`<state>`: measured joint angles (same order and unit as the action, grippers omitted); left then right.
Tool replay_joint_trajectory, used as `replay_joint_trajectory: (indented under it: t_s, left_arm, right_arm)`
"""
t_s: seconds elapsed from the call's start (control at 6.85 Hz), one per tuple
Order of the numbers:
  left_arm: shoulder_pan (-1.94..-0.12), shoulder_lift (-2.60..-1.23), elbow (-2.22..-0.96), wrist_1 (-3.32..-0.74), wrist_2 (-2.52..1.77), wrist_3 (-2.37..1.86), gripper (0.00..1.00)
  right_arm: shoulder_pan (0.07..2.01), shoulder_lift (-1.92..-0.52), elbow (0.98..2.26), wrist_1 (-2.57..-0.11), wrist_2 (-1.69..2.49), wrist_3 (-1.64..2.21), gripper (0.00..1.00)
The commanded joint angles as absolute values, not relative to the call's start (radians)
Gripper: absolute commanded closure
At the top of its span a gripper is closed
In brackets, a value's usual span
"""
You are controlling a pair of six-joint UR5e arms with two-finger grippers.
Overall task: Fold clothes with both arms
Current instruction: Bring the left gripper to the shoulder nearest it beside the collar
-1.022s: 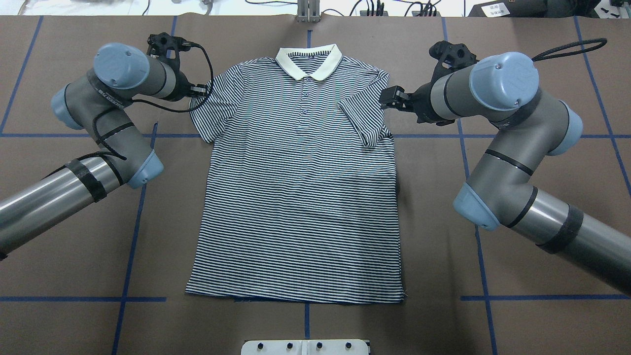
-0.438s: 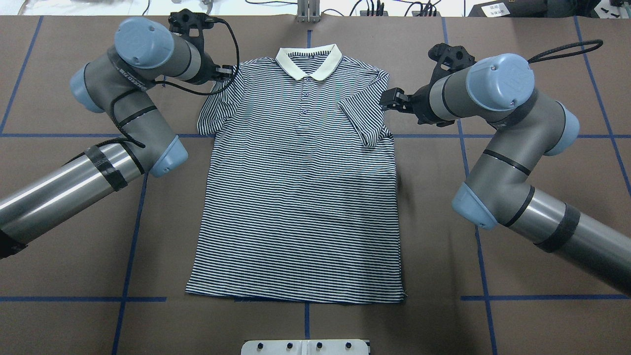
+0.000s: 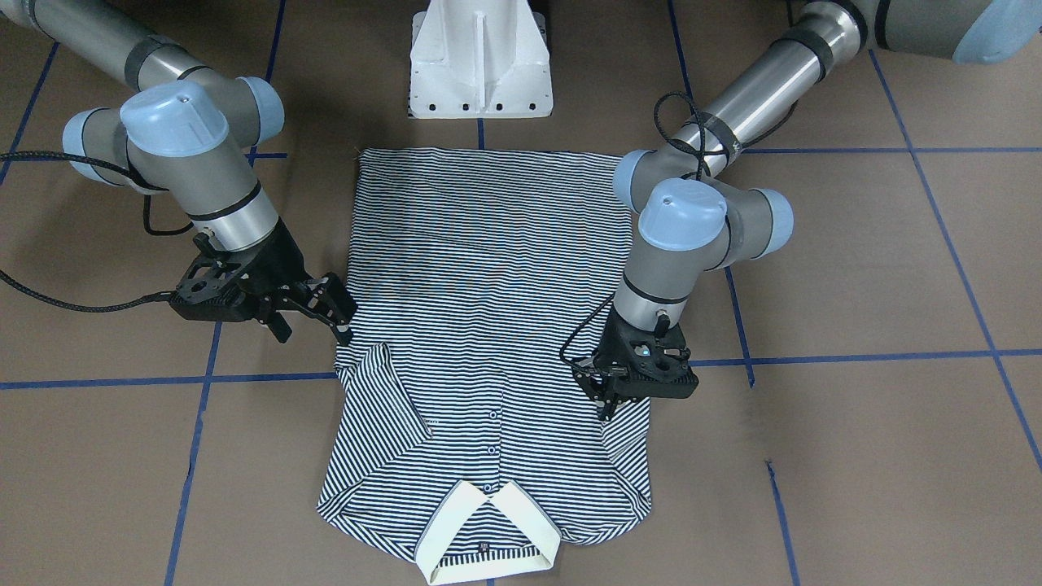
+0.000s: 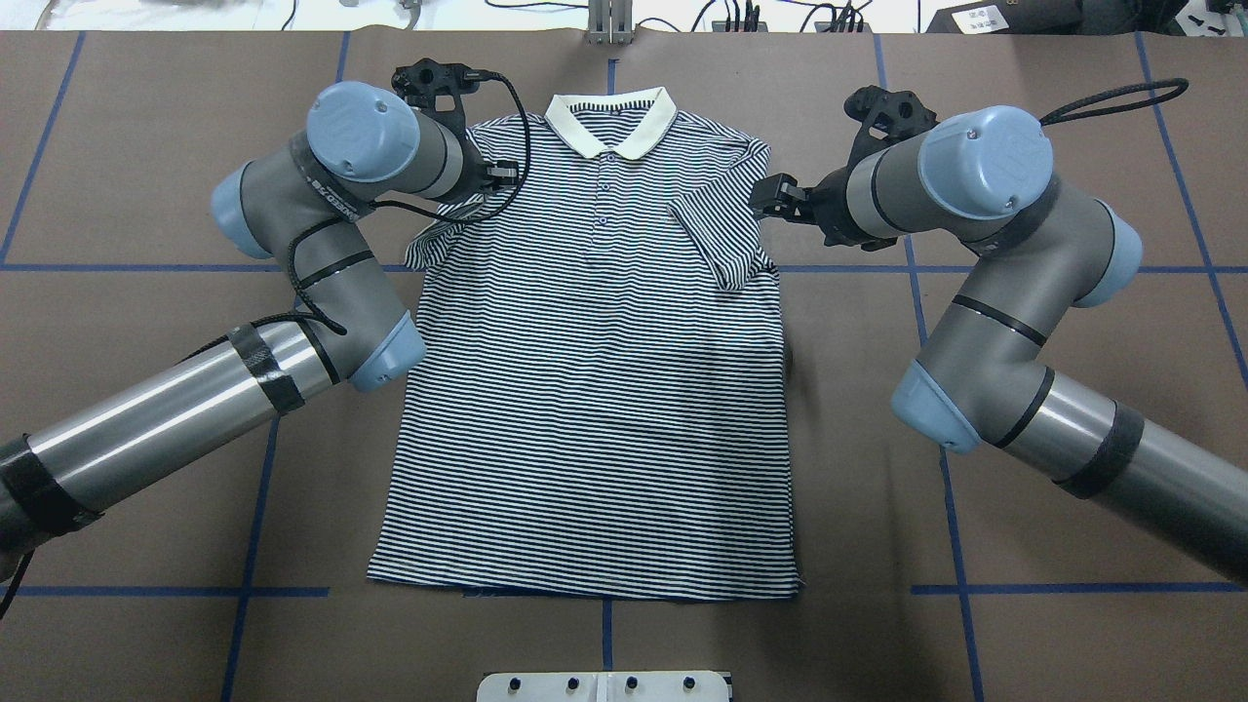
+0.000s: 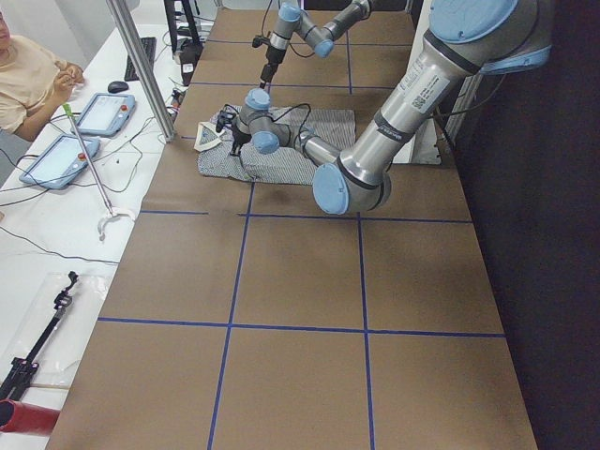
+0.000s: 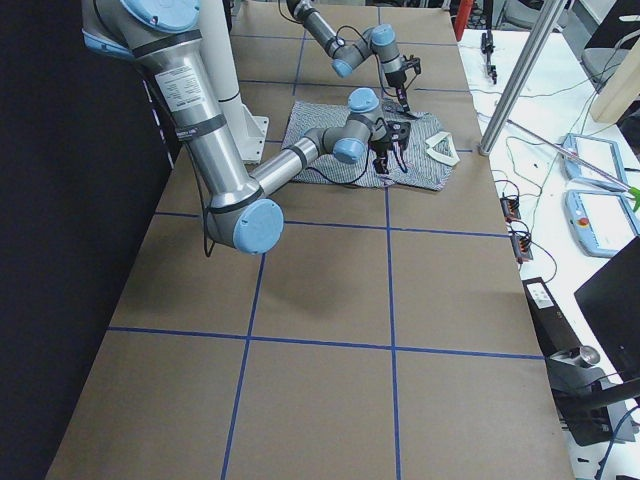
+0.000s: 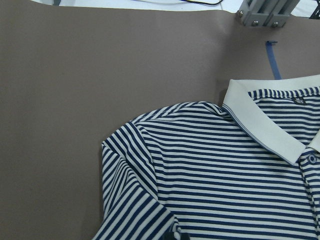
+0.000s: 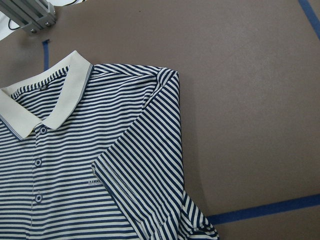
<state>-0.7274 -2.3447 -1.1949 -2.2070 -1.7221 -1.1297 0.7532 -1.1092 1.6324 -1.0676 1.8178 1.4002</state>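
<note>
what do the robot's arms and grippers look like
The left arm and right arm are grey and silver metal tubes with rounded light-blue joint caps, black tape bands and looping black cables. The left gripper and right gripper are black, angular and two-fingered. Small printed lettering runs along the left arm's wrist segment.

The overhead view looks down on the polo shirt (image 4: 595,390) from its hem side, collar (image 4: 610,122) farthest. The front view faces back, collar nearest. Both side views look along the bench (image 5: 300,281) from far off. Each wrist view sits close above one shoulder, sharing the collar.
</note>
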Motion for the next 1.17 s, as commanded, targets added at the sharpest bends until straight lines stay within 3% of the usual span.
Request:
replay_joint_trajectory:
  t_s: [0.0, 0.15, 0.29, 0.44, 0.73, 1.02]
  left_arm:
    - [-0.698, -2.368, -1.175, -2.207, -1.672, -1.169, 1.0]
    - [-0.683, -2.391, -1.134, -2.209, -1.657, -1.19, 1.0]
    - [-0.683, -2.396, -1.123, -2.21, -1.634, -1.19, 0.8]
    - [-0.683, -2.393, -1.134, -2.214, -1.634, -1.195, 0.31]
    - [-0.684, -2.296, -1.367, -2.207, -1.647, -1.197, 0.26]
    - [-0.681, -2.119, -1.631, -2.209, -1.737, -1.201, 0.26]
  right_arm:
    - [0.753, -1.109, 1.623, -1.068, 1.818, 1.399, 0.0]
    - [0.753, -1.109, 1.621, -1.068, 1.818, 1.399, 0.0]
    - [0.753, -1.109, 1.618, -1.068, 1.818, 1.399, 0.0]
    - [0.752, -1.108, 1.62, -1.068, 1.819, 1.399, 0.0]
    - [0.708, -1.082, 1.652, -1.068, 1.797, 1.445, 0.0]
    - [0.46, -1.13, 1.756, -1.115, 1.482, 1.645, 0.01]
